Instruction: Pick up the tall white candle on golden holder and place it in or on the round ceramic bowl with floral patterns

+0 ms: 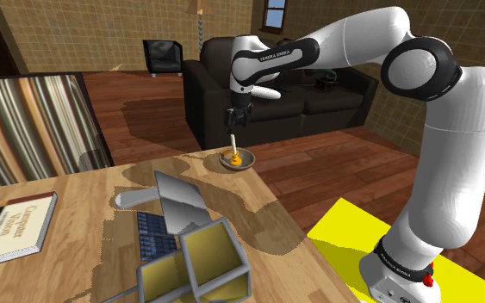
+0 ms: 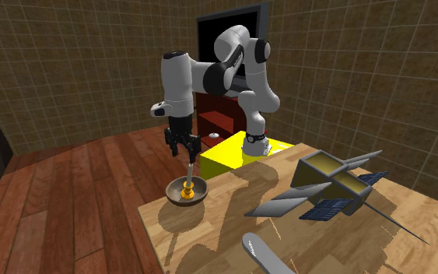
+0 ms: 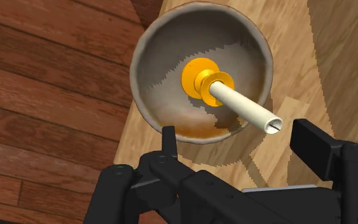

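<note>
The candle point(image 3: 242, 105) is seen standing on its holder inside the bowl point(image 3: 161, 57) at the desk's point(image 1: 85, 250) corner. The pincer point(image 3: 234, 130) is spread wide by its tip, clasping nothing.

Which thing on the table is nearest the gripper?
The candle standing in the bowl, directly under the gripper; the book and the satellite model lie much farther off.
</note>
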You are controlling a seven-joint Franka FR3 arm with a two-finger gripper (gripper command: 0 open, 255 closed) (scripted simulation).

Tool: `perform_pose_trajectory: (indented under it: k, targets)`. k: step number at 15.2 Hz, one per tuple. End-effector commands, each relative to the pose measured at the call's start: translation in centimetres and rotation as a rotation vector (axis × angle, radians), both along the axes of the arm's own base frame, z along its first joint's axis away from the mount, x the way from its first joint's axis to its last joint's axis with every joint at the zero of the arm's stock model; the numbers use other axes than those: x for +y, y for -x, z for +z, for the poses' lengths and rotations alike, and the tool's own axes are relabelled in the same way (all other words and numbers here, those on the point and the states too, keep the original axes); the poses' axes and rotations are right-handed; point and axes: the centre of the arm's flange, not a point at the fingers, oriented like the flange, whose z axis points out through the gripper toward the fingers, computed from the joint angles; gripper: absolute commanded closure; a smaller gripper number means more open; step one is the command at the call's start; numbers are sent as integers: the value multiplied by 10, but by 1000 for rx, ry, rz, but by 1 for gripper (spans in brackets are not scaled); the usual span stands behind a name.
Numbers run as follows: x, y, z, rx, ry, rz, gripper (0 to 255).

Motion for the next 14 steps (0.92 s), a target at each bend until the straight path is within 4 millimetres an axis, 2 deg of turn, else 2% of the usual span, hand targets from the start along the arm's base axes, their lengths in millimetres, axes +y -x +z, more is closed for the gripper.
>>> perform_pose_trajectory:
  k: [1,3,7,14]
  targets:
    - [0,0,0,0,0,0,0]
    - [0,0,0,0,0,0,0]
    - [0,0,50,0,0,0,0]
    - [0,0,50,0,0,0,0]
